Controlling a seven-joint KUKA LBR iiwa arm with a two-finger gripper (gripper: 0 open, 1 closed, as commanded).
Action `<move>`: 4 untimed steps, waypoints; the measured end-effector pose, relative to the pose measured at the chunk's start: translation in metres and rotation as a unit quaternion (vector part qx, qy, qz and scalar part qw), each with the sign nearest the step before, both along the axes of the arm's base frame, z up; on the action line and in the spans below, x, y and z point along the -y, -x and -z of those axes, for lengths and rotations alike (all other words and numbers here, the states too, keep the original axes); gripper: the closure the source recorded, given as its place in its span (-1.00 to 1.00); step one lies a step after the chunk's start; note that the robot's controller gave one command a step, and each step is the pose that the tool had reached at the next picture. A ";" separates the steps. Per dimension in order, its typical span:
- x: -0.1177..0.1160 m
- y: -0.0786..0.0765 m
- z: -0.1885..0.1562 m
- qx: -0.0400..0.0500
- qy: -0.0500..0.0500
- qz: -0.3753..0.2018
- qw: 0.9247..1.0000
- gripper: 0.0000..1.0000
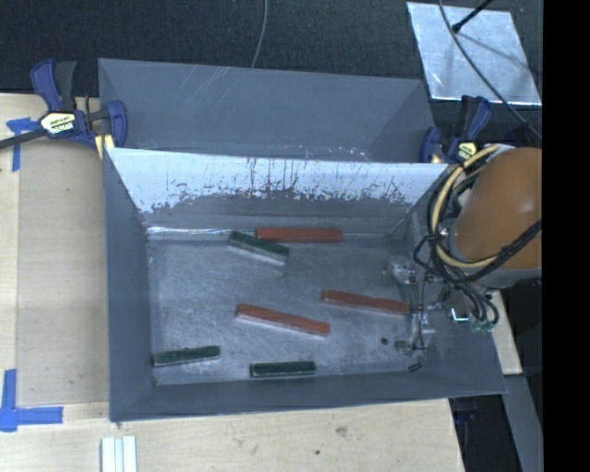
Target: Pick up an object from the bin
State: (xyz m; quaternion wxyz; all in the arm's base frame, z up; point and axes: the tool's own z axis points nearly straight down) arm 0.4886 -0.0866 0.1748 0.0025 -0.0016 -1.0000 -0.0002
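Gripper (417, 341) sat low by the bin's (127, 304) right wall, its state not discernible, just beside a red-brown bar's (361, 300) right end; advisable to centre across the bar's narrow width.

My surroundings: dark floor (166, 28) at twelve o'clock, one thin cable (265, 23) crossing it; pale tabletop (55, 277) from nine round to six o'clock; bright silver sheet (475, 55) at one o'clock, catching the light.
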 end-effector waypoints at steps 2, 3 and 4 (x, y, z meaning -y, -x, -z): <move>0.013 -0.053 0.082 0.003 0.002 -0.063 0.998 -1.00; -0.022 -0.044 0.094 0.004 0.000 -0.104 0.995 1.00; -0.022 -0.044 0.094 0.004 0.000 -0.105 0.995 1.00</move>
